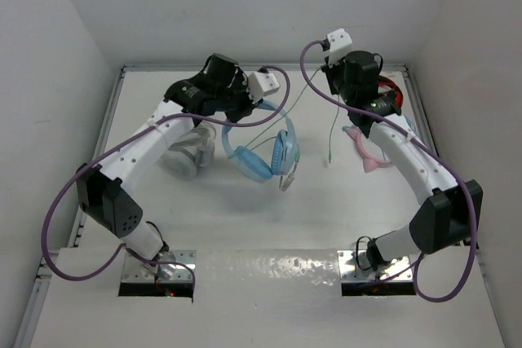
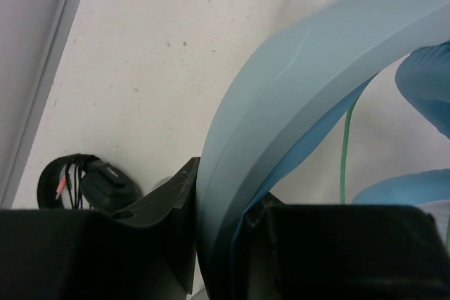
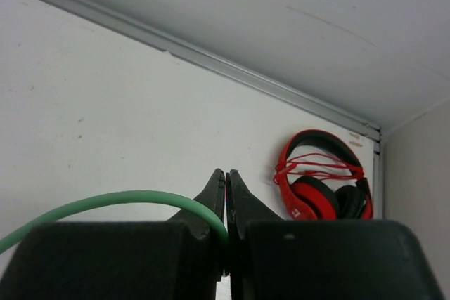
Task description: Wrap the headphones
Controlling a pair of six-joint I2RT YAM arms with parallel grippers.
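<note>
While the L gripper [image 2: 223, 198] sat clamped on the headphones' [image 1: 263, 156] headband [image 2: 295, 82], both cups hung below it. R gripper [image 3: 226, 184] pinched the green cable [image 3: 105, 201] w/ jaws together.

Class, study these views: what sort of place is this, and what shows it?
Probably a robot test cell: a walled white table, left arm and right arm bolted at its near edge, plus light-blue headphones and red headphones as props.
</note>
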